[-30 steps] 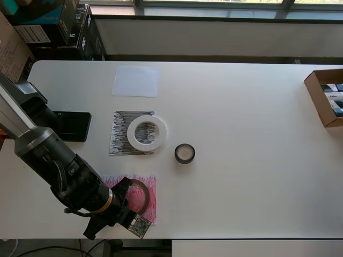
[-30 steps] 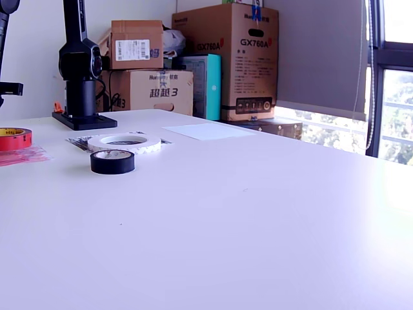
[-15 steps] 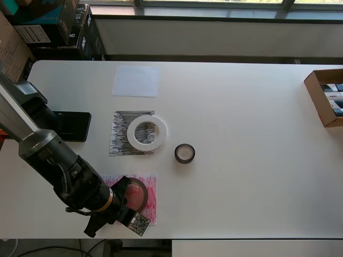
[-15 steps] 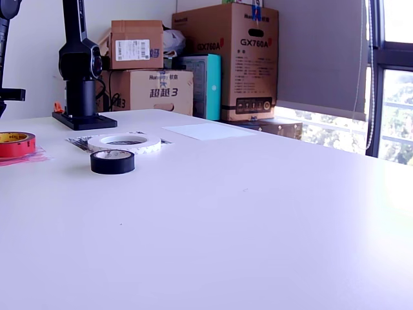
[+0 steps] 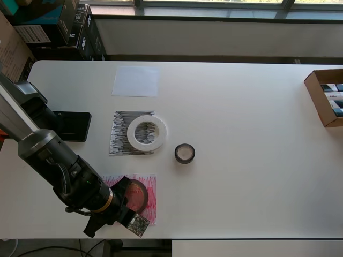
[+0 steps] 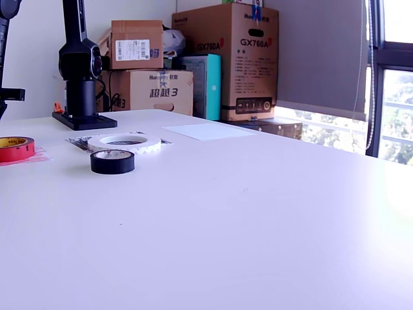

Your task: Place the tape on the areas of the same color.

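Observation:
The dark-red tape roll [image 5: 138,196] with a yellowish core sits on the red-streaked paper [image 5: 151,187] near the table's front edge. It also shows at the exterior view's left [image 6: 14,148]. My gripper [image 5: 127,199] is at the roll's left side with its fingers against it; the wrist hides most of them. The white tape ring [image 5: 147,132] lies on the black-streaked paper [image 5: 119,134]. The small black roll [image 5: 185,153] stands on the bare table to the right of that paper. The plain white paper [image 5: 136,81] lies bare further back.
The arm's black base [image 5: 67,126] stands left of the papers. An open cardboard box [image 5: 321,96] sits at the overhead view's right table edge. Stacked cartons [image 6: 193,61] stand beyond the table's far edge.
The dark-red roll has come down from a little above the red-streaked paper to rest on it. The arm dropped slightly, then held still. The other rolls have not moved.

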Available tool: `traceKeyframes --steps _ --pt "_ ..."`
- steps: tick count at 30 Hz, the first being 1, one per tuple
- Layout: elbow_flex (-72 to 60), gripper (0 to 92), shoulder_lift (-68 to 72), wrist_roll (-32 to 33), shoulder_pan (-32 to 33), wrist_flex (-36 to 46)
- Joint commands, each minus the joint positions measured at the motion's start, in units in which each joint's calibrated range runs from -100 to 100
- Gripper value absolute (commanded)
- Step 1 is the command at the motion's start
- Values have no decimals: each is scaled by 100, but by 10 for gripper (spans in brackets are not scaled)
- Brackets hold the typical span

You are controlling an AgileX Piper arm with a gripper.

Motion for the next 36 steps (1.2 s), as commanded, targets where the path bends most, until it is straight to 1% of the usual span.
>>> traceKeyframes --steps 1,3,5,11,18,25,36 --pt "-17 423 0 -39 -15 -19" --pt "-17 460 0 -39 -15 -19" --pt "-17 475 0 -39 -15 -19" --pt "-108 474 -122 -39 -8 6" --pt "-744 474 -777 -14 119 48" --pt "-1098 474 -936 -47 703 57" --pt "-780 474 -842 -39 2029 57"
